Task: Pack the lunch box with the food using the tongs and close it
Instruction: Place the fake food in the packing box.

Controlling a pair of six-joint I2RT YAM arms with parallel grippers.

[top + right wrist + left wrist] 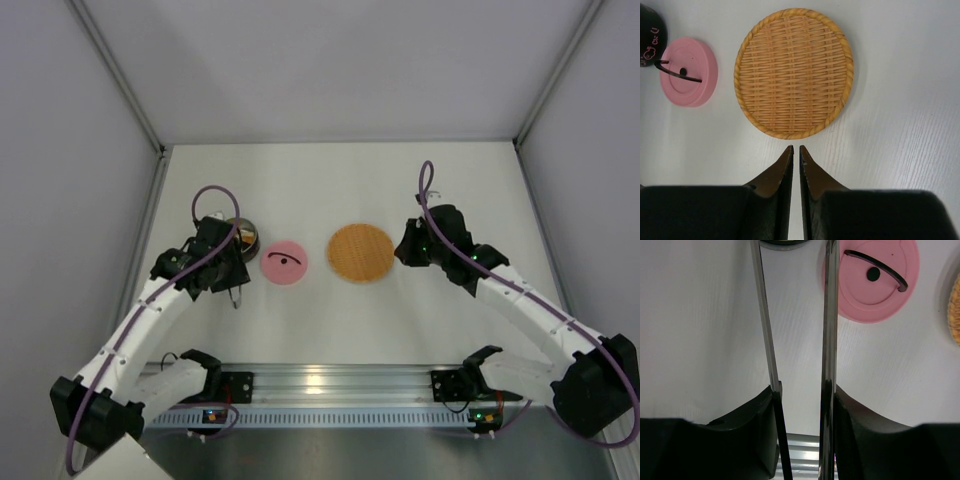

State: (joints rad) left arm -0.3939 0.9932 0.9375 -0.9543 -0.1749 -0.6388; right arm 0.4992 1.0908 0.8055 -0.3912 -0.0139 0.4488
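The lunch box (243, 240) stands open at the left of the table (330, 330), just ahead of my left wrist. From above I catch something dark and yellowish inside it, but I cannot make out single pieces of food. Its pink lid (865, 300) lies flat on the table just beside it, black handle up, between the tin and the woven plate (792, 72). I judge it was left there so the mouth stays free for packing and the lid stays within easy reach for closing.

My left gripper (802, 395) is clamped on the tongs (829, 330), one thin arm against each finger. The arms are pressed partway together with a clear gap between them. They point toward the tin, and their tips run out of my wrist view at its rim, so I cannot tell whether they carry anything.

The plate sits further right and shows bare weave with no food on it. From that I take the packing to be done or nearly so, with the lid as the step left.

My right gripper (796, 150) hangs just short of the plate's near edge, jaws together and empty. It is parked clear of the tongs' path and close enough to go for the lid.
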